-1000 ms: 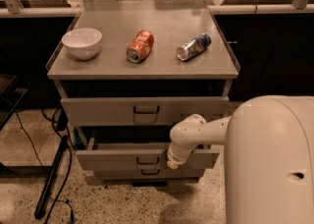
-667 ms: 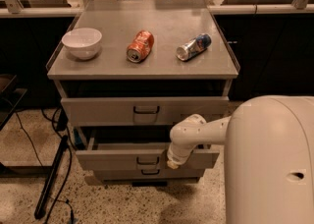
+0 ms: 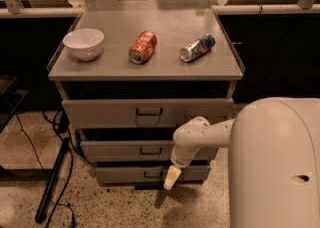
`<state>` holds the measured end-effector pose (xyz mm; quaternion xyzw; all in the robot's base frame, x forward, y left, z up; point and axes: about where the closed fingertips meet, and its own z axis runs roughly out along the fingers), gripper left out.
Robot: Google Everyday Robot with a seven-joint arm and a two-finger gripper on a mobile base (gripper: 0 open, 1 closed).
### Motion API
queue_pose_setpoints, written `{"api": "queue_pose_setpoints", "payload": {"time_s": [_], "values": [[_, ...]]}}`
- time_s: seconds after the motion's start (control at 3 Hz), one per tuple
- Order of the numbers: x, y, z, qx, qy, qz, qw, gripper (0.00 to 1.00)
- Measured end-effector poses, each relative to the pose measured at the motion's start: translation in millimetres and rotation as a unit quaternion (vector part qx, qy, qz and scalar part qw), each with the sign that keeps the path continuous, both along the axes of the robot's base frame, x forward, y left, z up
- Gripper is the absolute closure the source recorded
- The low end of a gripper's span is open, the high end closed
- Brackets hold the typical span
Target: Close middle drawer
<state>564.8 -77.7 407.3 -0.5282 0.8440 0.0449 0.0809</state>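
Note:
The grey three-drawer cabinet [image 3: 145, 69] stands in the middle of the camera view. The middle drawer [image 3: 115, 151] is the low grey front with a small centre pull [image 3: 150, 150]. A dark gap shows above it and it sits only a little out. My white arm [image 3: 200, 134] reaches in from the right. The gripper [image 3: 171, 177] hangs downward in front of the right half of the middle drawer, over the bottom drawer front [image 3: 125, 174].
The taller top drawer [image 3: 100, 113] has a dark gap above it. On the cabinet top are a white bowl [image 3: 83, 43], an orange can [image 3: 143, 47] and a blue-silver can [image 3: 197, 48], both lying down. Black cables [image 3: 52, 184] trail on the floor at left. My white body [image 3: 275, 167] fills the lower right.
The middle drawer has slid back into the cabinet; its front now sits higher and narrower in view. The gripper has stayed at about the same height and points down.

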Motion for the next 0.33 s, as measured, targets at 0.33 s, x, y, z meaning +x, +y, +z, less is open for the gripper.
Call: {"api": "queue_pose_setpoints", "payload": {"time_s": [0.33], "values": [[0.0, 0.0, 0.0, 0.0, 0.0, 0.0, 1.0, 0.0]]}}
